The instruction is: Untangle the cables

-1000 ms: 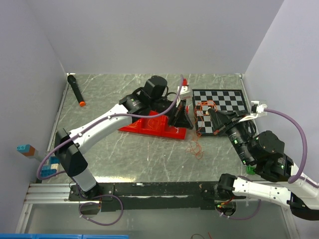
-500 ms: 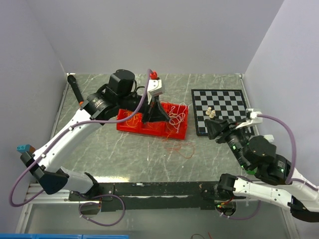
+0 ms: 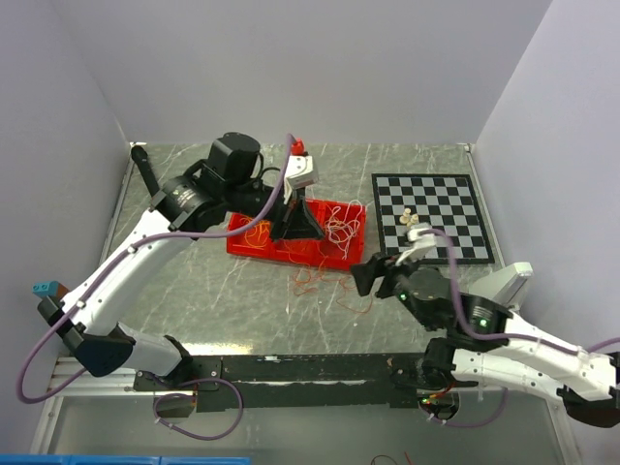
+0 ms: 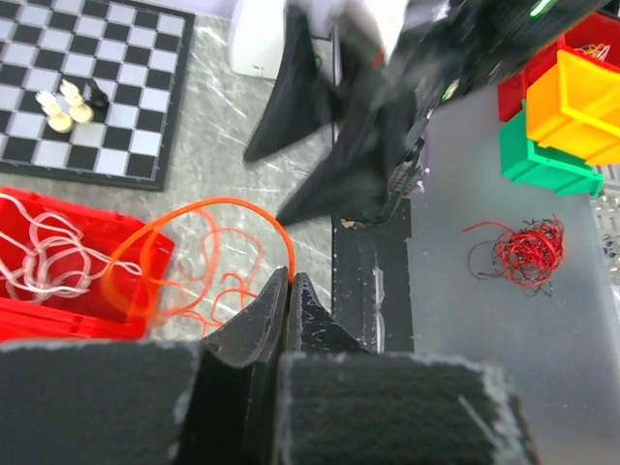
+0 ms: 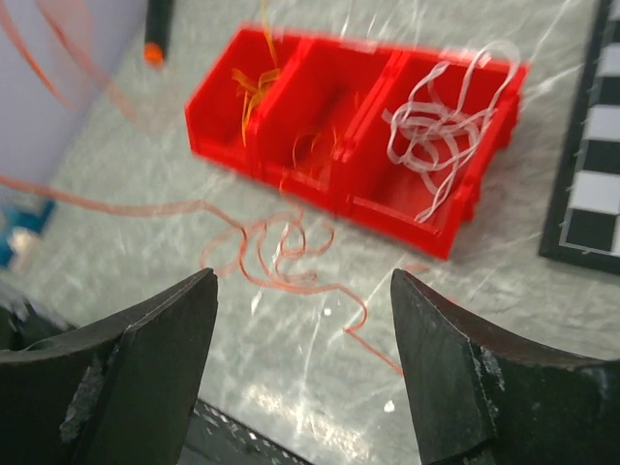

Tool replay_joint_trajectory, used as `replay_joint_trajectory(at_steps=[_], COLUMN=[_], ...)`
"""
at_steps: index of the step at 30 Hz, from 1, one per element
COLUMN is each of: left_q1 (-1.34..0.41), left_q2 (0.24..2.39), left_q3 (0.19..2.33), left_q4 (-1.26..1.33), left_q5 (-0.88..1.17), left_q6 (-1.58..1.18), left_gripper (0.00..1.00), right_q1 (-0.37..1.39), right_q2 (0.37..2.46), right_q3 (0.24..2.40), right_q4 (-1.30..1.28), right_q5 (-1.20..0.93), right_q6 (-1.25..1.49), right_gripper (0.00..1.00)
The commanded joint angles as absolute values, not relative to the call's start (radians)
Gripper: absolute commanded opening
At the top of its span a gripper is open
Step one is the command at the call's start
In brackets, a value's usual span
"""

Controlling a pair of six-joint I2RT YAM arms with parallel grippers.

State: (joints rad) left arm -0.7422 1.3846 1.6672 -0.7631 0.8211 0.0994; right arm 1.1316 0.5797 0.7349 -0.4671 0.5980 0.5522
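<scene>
White cables [image 5: 441,126] and yellow cables [image 5: 254,82] sit in the red tray [image 5: 387,218]; left gripper [image 4: 291,281] pinches an orange strand [image 4: 208,205], right gripper [image 5: 302,291] spread, near-side orange tangle [image 5: 281,247] unsorted.

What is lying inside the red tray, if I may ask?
White cables fill one end compartment of the red tray, orange strands the middle, yellow strands the other; anything under the white coil is hidden.

No writing, label, brand or number is legible anywhere.

Overhead and close wrist views, red tray [image 5: 397,218] shared
</scene>
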Motion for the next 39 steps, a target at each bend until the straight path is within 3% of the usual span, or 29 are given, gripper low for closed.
replay_joint_trajectory(at_steps=[1,14,21,29,39], left_q1=[-0.746,-0.753,-0.755,-0.762,-0.769], left_q2=[1.368,1.365,1.342,1.328,1.322], left_q3=[1.787,2.069,2.082,2.115,2.138], left_q4=[-0.851,-0.951,-0.957,-0.999,-1.014], left_q5=[0.798,0.709,0.695,0.667,0.68], left_q6=[0.156,0.187,0.19,0.227,0.227], left_gripper=[0.01,0.01,0.01,0.01,0.01], right_q1=[1.129,1.129,1.131,1.109,1.088], right_q2=[0.646,0.753,0.824,0.677,0.773], right_q3=[0.693,0.706,0.758,0.764,0.787], right_q4=[-0.316,-0.132,-0.112,-0.155,-0.129], right_q5=[0.479,0.339,0.313,0.316,0.161], right_q6=[0.5,0.407,0.364,0.304,0.282], right_gripper=[0.8,0.82,0.81,0.79,0.74])
